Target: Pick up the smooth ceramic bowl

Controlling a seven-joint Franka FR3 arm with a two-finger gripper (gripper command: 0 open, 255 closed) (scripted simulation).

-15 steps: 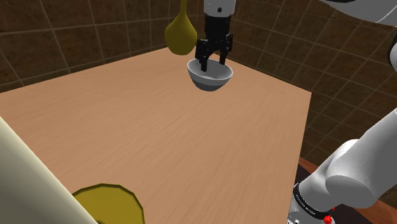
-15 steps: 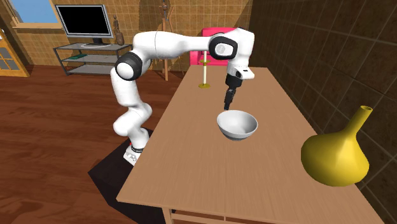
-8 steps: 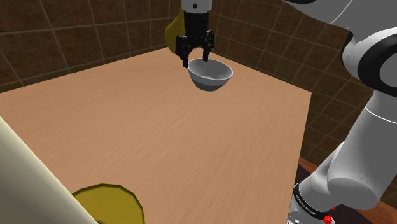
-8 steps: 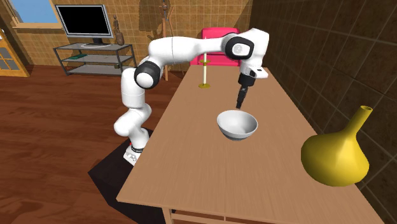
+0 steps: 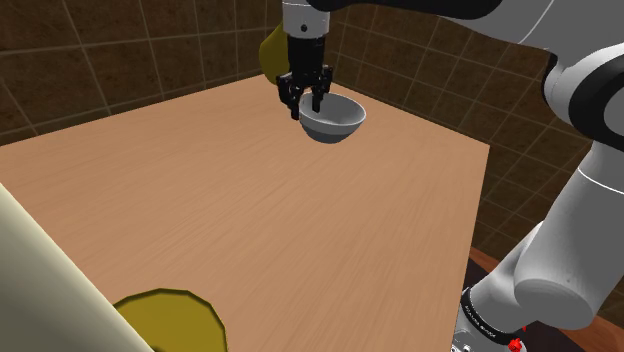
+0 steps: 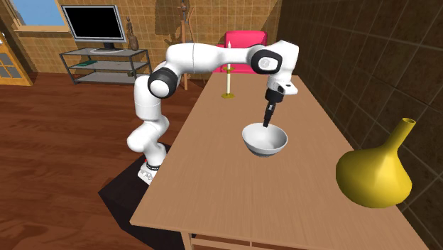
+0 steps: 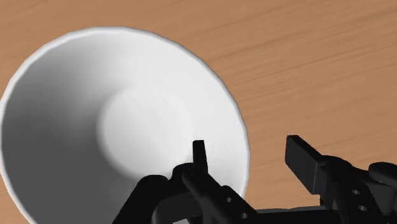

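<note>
Claw [image 7: 249, 151] has lowered, seemingly straddling rim of white bowl [image 7: 95, 108].

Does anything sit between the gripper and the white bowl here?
Nothing visible does. The open gripper straddles the rim of the bowl, one finger inside, one outside; the yellow vase stands apart on the table.

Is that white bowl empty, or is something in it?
Empty: the bowl shows a bare white inside; the open gripper straddles its rim.

The arm [image 5: 305, 20] is blocking most of the yellow vase [image 5: 268, 55] in the shoulder view, and the gripper [image 5: 306, 108] is covering part of the rim of the white bowl [image 5: 338, 122].
</note>
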